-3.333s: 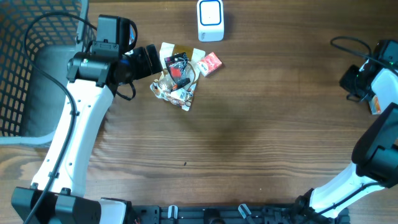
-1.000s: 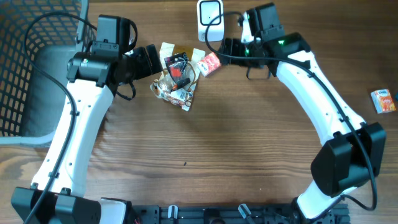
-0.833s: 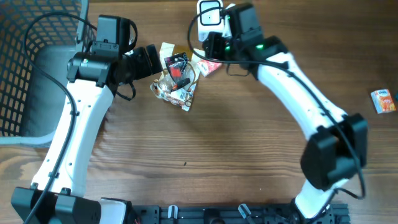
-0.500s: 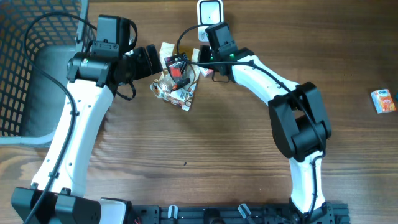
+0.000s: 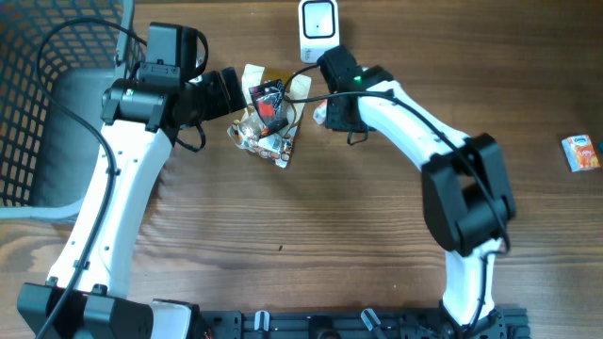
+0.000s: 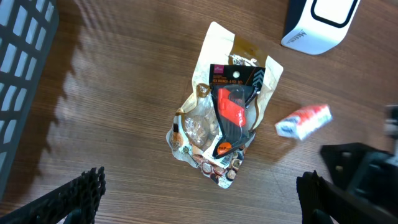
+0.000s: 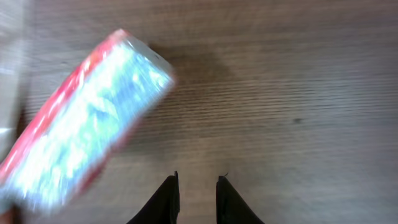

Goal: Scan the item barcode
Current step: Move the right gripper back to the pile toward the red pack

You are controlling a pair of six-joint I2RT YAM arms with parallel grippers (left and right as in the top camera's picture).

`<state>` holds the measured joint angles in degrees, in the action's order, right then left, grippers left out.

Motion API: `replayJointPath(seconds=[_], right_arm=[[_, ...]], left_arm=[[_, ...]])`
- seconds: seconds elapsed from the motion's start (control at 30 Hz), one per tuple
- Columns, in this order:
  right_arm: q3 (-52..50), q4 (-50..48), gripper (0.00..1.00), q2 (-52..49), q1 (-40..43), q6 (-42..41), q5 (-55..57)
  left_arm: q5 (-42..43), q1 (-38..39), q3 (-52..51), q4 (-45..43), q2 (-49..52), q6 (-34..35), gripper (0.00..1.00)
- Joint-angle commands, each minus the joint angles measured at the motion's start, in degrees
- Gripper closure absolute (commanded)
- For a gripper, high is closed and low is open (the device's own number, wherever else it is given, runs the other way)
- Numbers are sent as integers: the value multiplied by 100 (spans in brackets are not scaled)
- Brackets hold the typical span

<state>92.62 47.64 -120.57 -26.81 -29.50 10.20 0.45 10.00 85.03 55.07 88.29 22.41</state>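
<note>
Overhead: the left gripper (image 5: 229,90) sits just left of a pile of wrapped goods (image 5: 265,121). The white scanner (image 5: 318,30) stands at the table's (image 5: 330,217) far edge, and the right gripper (image 5: 332,113) hangs right of the pile, just below the scanner. A wire basket (image 5: 28,56) borders the left side, an orange packet (image 5: 580,153) lies near the right edge, and the near half is bare wood. Left wrist: its fingers (image 6: 84,190) stand wide apart. The pile's black-and-red card carries white print too small to read. The red-and-white packet (image 6: 303,121) lies just right of the pile, below the scanner. Right wrist: the fingertips (image 7: 166,200) are drawn close, with a narrow strip of wood between and nothing clamped. The blurred packet, its label unreadable, lies to their left.
</note>
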Motion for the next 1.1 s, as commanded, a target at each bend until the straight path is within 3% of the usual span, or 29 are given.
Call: replayJointPath(seconds=[0.0,0.13,0.37,0.5,0.7,0.87,1.07], right_arm=[[-4,-155,75,699,15,85,184],[-7,-1213,52,800,13,-179,-413],[-7,-2798,51,-269,-90,-339,-579],[-7,-3067,52,-756,-216,741,-588],[-9,-2640,52,-1010,-448,1606,83],[-7,-1333,63,-1014,-448,1606,988],[0,7,65,-817,-455,1593,1078]], left_arm=[[-33,-11,15,-13,22,52,0],[-33,-11,15,-13,22,52,0],[-33,-11,15,-13,24,52,0],[-33,-11,15,-13,24,52,0],[-33,-11,15,-13,24,52,0],[-33,-11,15,-13,24,52,0],[-33,-11,15,-13,22,52,0]])
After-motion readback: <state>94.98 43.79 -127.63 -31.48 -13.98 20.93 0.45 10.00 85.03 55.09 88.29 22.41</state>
